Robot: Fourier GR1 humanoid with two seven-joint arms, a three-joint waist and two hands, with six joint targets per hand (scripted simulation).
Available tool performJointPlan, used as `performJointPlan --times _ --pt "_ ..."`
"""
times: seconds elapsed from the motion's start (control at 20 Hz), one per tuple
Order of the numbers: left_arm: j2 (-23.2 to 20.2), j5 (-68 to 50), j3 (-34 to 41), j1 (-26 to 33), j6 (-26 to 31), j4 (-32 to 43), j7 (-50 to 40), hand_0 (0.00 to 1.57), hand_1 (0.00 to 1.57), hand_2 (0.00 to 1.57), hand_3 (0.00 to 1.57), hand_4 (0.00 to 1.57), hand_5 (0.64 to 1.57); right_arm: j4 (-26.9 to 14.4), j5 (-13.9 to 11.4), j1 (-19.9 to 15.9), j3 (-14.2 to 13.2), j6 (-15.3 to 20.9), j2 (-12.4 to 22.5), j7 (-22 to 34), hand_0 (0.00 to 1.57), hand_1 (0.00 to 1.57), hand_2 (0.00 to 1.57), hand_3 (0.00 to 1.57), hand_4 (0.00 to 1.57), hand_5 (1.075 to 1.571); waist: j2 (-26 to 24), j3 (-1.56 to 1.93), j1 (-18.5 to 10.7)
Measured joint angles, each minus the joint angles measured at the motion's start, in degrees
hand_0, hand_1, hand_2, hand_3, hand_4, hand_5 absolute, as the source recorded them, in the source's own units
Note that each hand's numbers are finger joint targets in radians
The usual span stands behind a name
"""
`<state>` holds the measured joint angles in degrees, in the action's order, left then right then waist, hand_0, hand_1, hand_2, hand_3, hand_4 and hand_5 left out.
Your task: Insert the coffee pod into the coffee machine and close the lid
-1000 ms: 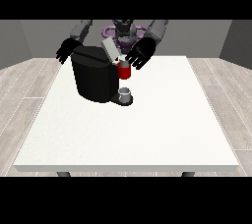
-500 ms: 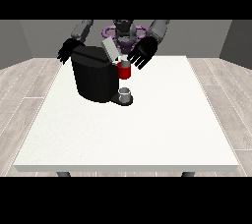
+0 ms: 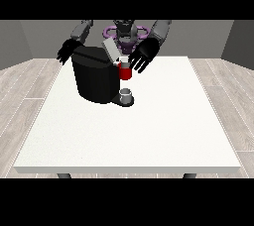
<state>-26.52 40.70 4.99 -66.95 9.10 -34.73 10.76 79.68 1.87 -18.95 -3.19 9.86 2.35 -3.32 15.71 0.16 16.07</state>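
A black coffee machine (image 3: 94, 79) stands on the white table (image 3: 149, 126) at the back left. Its grey lid (image 3: 110, 50) is tilted up and open. The red coffee pod (image 3: 125, 73) shows below the lid, with a pale top. A grey cup (image 3: 127, 94) sits on the machine's base. The hand at the view's right (image 3: 143, 55) hovers just right of the lid, fingers spread and pointing down. The hand at the view's left (image 3: 66, 51) hangs behind the machine's left corner, fingers relaxed.
The table stretches wide in front of and to the right of the machine. Wooden floor surrounds it. The robot's torso (image 3: 125, 34) stands behind the machine.
The hand at the view's right has barely moved and is still close to the red pod. The lid stays tilted open. The other hand barely moved.
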Motion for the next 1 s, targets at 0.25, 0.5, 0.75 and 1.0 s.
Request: performJointPlan --times 0.25,0.5,0.75,1.0 --pt "-0.3 1.52 -1.2 -0.31 1.47 -0.11 -0.42 0.0 0.0 0.0 0.0 0.0 1.571 -0.82 -0.1 0.25 -0.16 0.31 -0.25 -0.88 0.0 0.0 0.0 0.0 0.42 1.571 -0.3 0.0 -0.22" --pt "0.85 2.21 -1.82 0.14 2.64 -0.35 -1.23 0.0 0.0 0.0 0.0 0.0 1.571 -2.45 0.24 0.92 -0.94 0.2 0.18 -1.01 0.0 0.0 0.0 0.0 0.35 1.571 -1.86 -0.09 -1.02" --pt "1.46 2.71 -2.08 0.97 3.27 -1.12 -1.37 0.0 0.0 0.0 0.0 0.0 1.571 -3.99 0.46 1.68 -1.62 0.09 0.53 -1.66 0.0 0.0 0.0 0.0 0.38 1.571 -3.45 -0.13 -2.42" --pt "3.14 2.4 -1.74 2.61 3.42 -1.98 -1.97 0.0 0.0 0.0 0.0 0.0 1.571 -5.26 0.88 2.56 -2.39 -0.05 0.96 -1.8 0.0 0.0 0.0 0.0 0.39 1.571 -5.7 -0.14 -3.68"
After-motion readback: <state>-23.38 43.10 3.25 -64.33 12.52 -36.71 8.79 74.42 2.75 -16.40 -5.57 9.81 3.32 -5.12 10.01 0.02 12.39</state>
